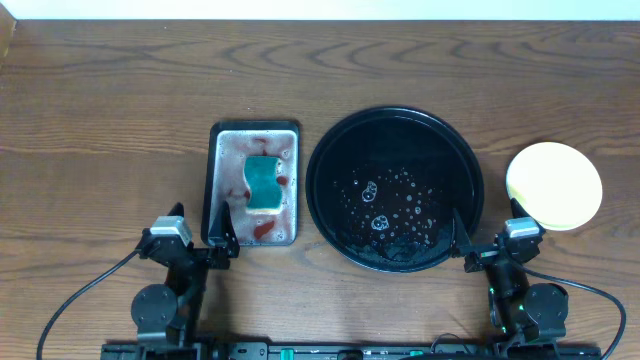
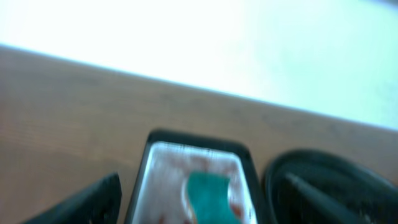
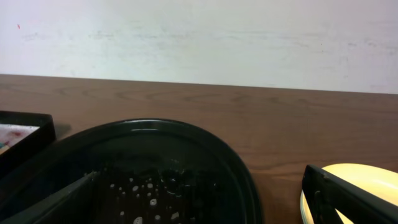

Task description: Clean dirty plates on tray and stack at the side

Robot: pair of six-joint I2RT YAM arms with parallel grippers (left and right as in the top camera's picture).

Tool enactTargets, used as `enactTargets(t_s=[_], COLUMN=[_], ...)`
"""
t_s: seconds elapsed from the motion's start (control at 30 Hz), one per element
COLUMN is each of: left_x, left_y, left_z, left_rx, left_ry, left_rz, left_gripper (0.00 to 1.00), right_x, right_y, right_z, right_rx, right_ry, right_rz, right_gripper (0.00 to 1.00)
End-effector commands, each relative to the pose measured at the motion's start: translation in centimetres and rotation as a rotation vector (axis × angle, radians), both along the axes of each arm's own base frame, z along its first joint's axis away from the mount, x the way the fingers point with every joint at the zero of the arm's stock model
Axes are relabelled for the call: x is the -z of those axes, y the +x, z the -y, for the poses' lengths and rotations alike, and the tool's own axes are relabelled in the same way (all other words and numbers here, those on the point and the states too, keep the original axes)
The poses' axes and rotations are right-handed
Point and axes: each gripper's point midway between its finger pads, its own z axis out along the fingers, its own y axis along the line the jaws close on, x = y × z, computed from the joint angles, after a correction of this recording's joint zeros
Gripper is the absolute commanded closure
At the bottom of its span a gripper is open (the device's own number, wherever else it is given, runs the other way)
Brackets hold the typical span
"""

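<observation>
The pale yellow plate (image 1: 555, 185) sits near the right edge of the desk (image 1: 100, 100), just right of the spread right pincer (image 1: 487, 228). The black tray (image 1: 394, 110) lies just left of it. The left pincer (image 1: 202, 225) is spread too.

The small tray (image 1: 232, 150) lies just ahead of the left gripper (image 2: 202, 186), with a sponge (image 1: 263, 184) in it. The big tray (image 1: 395, 140) lies ahead of the right gripper (image 3: 200, 180). A plate (image 1: 554, 185) lies to that gripper's front right, on the table.
</observation>
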Motion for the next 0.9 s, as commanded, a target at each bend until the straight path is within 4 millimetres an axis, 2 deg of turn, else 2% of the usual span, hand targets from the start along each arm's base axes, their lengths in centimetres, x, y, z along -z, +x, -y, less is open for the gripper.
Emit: enactTargets(t_s=[0.0, 0.1, 0.17, 0.3, 0.47, 0.87], left_x=[-0.3, -0.5, 0.1, 1.7, 5.0, 4.9], left_y=[0.5, 0.8, 1.0, 1.1, 0.8, 0.8], left_z=[0.0, 0.0, 0.0, 0.0, 0.1, 0.2], left_rx=[0.006, 0.007, 0.006, 0.012, 0.022, 0.028], left_ry=[0.044, 0.09, 0.106, 0.14, 0.143, 0.143], left_rz=[0.083, 0.139, 0.141, 0.083, -0.051, -0.047], left_gripper=[0.19, 0.19, 0.19, 0.19, 0.19, 0.19], right_x=[0.0, 0.0, 0.0, 0.0, 0.0, 0.0], right_y=[0.0, 0.0, 0.0, 0.0, 0.0, 0.0], right_z=[0.2, 0.2, 0.2, 0.2, 0.2, 0.2], right_rx=[0.009, 0.009, 0.009, 0.009, 0.009, 0.009], right_ry=[-0.015, -0.015, -0.015, -0.015, -0.015, -0.015], right_rz=[0.003, 0.003, 0.003, 0.003, 0.003, 0.003], right_gripper=[0.01, 0.01, 0.01, 0.01, 0.01, 0.01])
